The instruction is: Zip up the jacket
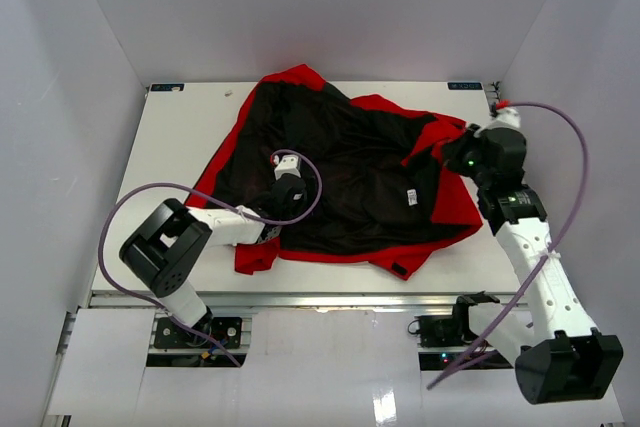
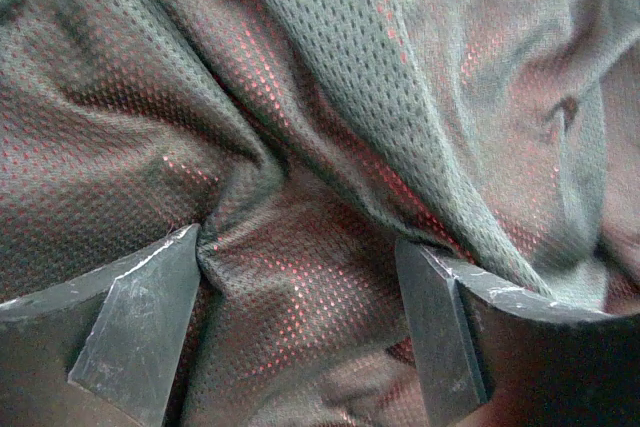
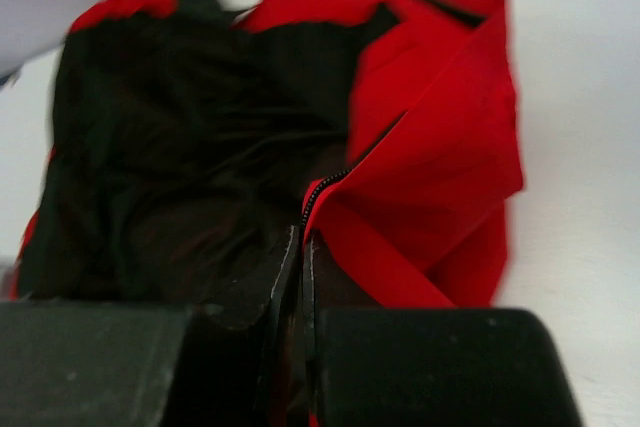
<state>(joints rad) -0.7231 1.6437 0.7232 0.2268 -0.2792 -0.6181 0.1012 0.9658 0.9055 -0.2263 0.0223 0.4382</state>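
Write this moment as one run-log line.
jacket: spread open, unzipped, lining up | left gripper: open on lining | right gripper: shut on jacket edge by zipper

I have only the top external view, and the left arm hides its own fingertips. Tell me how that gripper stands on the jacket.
Observer: The left gripper is open, jaws wide apart, with a ridge of the black mesh lining bunched up between them.
Operator: Now report what the right gripper has hold of.
Observer: The right gripper is shut on the front edge of the jacket, and a row of dark zipper teeth runs up from just past its tips.
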